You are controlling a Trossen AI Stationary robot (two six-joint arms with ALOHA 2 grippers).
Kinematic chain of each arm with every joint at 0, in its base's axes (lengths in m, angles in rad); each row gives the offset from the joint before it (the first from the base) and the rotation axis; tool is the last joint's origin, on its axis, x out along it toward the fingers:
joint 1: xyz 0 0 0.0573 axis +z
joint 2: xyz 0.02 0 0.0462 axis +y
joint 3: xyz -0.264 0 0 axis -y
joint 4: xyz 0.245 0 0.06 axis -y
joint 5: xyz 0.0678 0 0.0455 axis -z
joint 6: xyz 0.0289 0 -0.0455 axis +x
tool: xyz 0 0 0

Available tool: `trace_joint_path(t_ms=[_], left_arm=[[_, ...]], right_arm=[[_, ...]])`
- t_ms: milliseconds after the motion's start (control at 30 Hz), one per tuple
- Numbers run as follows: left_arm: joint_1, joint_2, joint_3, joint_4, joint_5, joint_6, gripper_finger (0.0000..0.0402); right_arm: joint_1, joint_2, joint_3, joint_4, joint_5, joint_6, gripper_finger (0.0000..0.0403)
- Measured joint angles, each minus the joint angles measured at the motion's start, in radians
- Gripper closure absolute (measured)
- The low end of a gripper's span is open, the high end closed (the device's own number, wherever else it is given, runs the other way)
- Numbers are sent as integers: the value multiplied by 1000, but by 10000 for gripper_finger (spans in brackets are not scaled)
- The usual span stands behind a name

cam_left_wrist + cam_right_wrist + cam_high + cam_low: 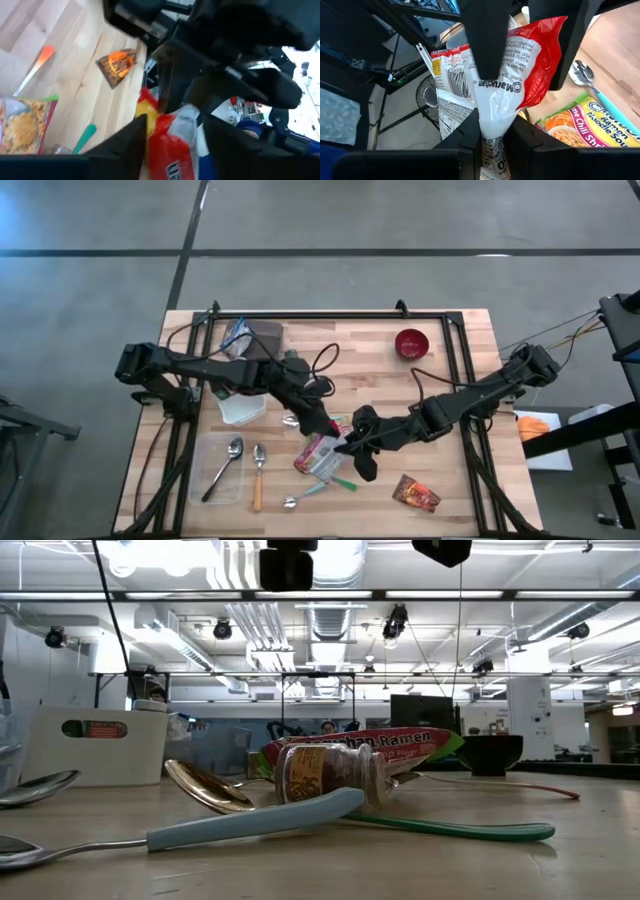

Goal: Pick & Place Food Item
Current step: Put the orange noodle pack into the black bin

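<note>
Both arms meet mid-table over the ramen packs. Right gripper [495, 132] is pinched tight on the bottom edge of a red-and-white Maruchan ramen packet [512, 75], holding it up off the wood. Left gripper [172, 132] has its fingers on either side of the same packet [167, 150], other end; can't tell if they're actually clamped on it or just straddling.

From above, the two grippers sit nearly touching, over the green-edged ramen pack [318, 455] on the table [470, 340]. Small spice jar [325, 775] lies on its side against that pack. Blue-handled spoon [250, 823] and green-handled utensil [450, 829] lie in front of it. Clear tray [200, 480] front left holds one spoon; red bowl [411, 343] back right; dark orange snack packet [415, 493] front right, well apart.
</note>
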Motion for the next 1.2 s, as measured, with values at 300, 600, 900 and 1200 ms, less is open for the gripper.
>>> trace_joint_path(t_ms=[300, 600, 900, 1200], left_arm=[[1, 0, -2, 3, 14, 3, 390], [-2, -6, 0, 8, 24, 52, 400], [-3, -20, 0, -3, 17, 71, 401], [-5, -26, 0, -41, 21, 82, 401]], right_arm=[[0, 0, 9, 2, -3, -7, 349], [1, 0, 19, 2, -4, -6, 349], [0, 0, 19, 14, -17, 64, 326], [-1, 0, 18, 50, -18, 77, 199]])
